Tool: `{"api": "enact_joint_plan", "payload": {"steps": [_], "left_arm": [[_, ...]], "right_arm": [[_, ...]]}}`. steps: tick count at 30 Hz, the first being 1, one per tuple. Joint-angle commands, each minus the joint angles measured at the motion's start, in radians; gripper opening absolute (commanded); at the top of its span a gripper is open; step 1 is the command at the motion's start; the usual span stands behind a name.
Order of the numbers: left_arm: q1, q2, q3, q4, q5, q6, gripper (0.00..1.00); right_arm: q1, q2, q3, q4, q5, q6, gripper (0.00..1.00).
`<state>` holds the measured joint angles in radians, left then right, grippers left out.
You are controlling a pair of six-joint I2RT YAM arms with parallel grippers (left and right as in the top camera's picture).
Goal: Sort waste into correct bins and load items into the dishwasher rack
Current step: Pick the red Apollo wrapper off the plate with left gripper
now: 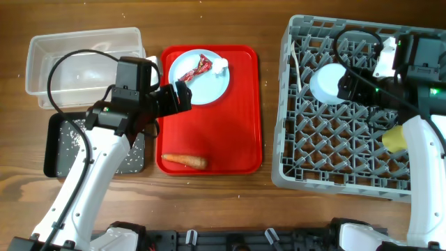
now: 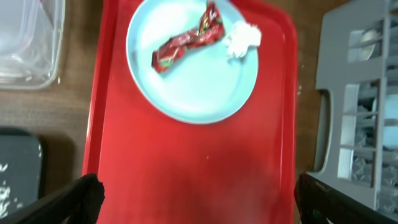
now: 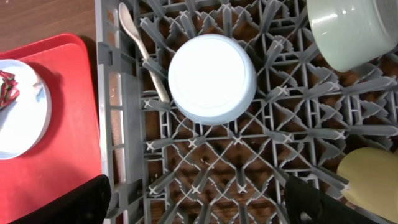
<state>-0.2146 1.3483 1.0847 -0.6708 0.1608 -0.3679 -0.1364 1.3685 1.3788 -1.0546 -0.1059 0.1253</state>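
Red wrapper (image 2: 186,42) lies on the blue plate (image 2: 193,93) just by our wide-spread left gripper (image 2: 199,198). Our right gripper (image 3: 199,200), wide too, holds nothing; the small bowl (image 3: 212,78) sits upside down in the rack (image 3: 122,134).

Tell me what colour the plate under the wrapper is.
Pale blue; the plate shows best in the left wrist view.

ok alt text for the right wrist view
An upside-down whitish-blue bowl sits in the grey dishwasher rack, a pale spoon beside it. A mint-green bowl and yellow cup show at right, a red tray with a plate at left.
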Motion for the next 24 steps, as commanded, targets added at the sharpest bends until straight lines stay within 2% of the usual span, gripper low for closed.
{"api": "enact_joint_plan", "payload": {"steps": [1,5,6,9,13,16,19,22,24], "left_arm": [[-0.005,0.046,0.053,0.031,-0.013,0.02,0.99],[-0.031,0.175,0.114,0.135,-0.045,0.033,0.99],[-0.044,0.219,0.12,0.207,-0.071,0.076,0.99],[-0.064,0.316,0.12,0.365,-0.146,0.077,1.0],[-0.064,0.448,0.12,0.523,-0.148,0.081,0.99],[-0.065,0.561,0.12,0.649,-0.155,0.156,0.99],[-0.065,0.633,0.12,0.706,-0.17,0.156,1.0],[-0.07,0.684,0.12,0.701,-0.169,0.154,1.0],[-0.084,0.694,0.12,0.69,-0.17,0.152,0.9]], "right_arm": [[-0.002,-0.011,0.001,0.0,-0.039,-0.02,0.91],[-0.002,-0.011,0.001,0.0,-0.053,-0.021,0.93],[-0.002,-0.011,0.001,0.0,-0.053,-0.02,0.93],[-0.002,-0.011,0.001,0.002,-0.053,-0.021,0.93],[-0.002,-0.011,0.001,0.0,-0.053,-0.02,0.93],[-0.002,-0.011,0.001,0.0,-0.053,-0.02,0.93],[-0.002,-0.011,0.001,-0.005,-0.053,-0.02,0.94],[-0.002,-0.011,0.001,-0.005,-0.053,-0.02,0.93],[-0.002,-0.011,0.001,-0.005,-0.053,-0.02,0.93]]}}
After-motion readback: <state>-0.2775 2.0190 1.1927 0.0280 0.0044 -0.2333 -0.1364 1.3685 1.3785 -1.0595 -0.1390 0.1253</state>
